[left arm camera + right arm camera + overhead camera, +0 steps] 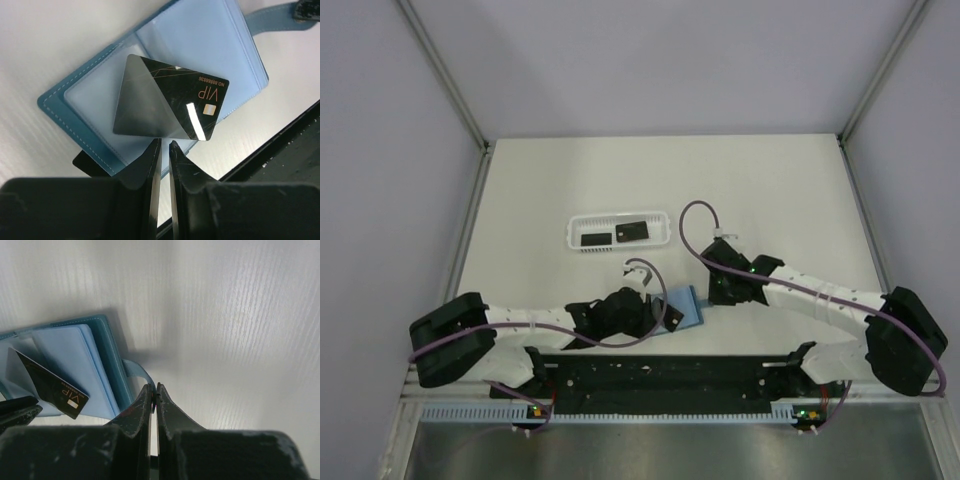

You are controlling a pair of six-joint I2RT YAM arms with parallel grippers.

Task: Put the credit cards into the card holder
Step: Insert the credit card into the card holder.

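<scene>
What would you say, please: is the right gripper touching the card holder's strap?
Touching. In the right wrist view, the card holder's strap ends pinched inside the shut right gripper.

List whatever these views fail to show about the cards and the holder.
- Left wrist view: dark shape under the card holder, cut off by the left claw; unidentifiable.
- Top view: print on the two cards in the white basket; too small.
- Right wrist view: VIP card, its underside hidden against the card holder.
</scene>
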